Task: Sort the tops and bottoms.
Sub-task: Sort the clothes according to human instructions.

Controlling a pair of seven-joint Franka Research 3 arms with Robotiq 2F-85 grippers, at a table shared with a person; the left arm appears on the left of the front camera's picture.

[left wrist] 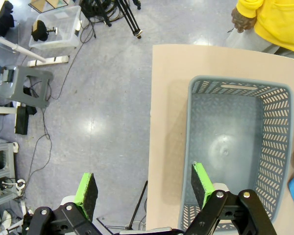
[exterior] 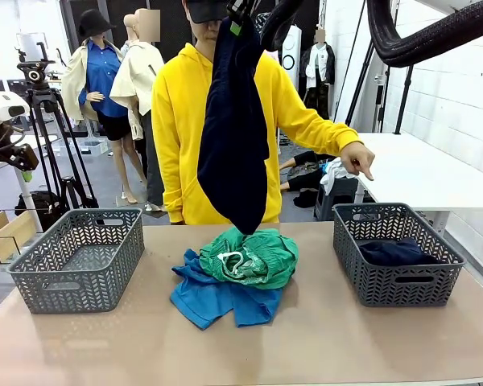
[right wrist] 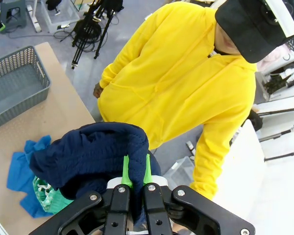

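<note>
Jaws of the right gripper (right wrist: 135,171): pressed together, pinching a fold of the dark navy garment (exterior: 233,129). The garment hangs in a long drape straight above the green shorts (exterior: 253,257), its lowest tip just over them.
Jaws of the left gripper (left wrist: 144,191): spread wide, green pads apart in open air. They are raised well left of the shorts, straddling the surface's left edge.

- Surface (exterior: 322,338): tan. A bare stretch runs from the shorts to the near edge, with bare lanes on both sides.
- Left basket (exterior: 80,261): grey, well left of the shorts, its floor showing in full.
- Right basket (exterior: 398,285): grey, well right of the shorts, holding a dark folded garment (exterior: 394,252).
- Blue shirt (exterior: 217,297): crumpled, under the shorts and spilling front-left.
- Green shorts: bunched, white drawstring on top.
- Person's hand (exterior: 358,157): behind and right of the shorts, finger pointing down toward the right basket.
</note>
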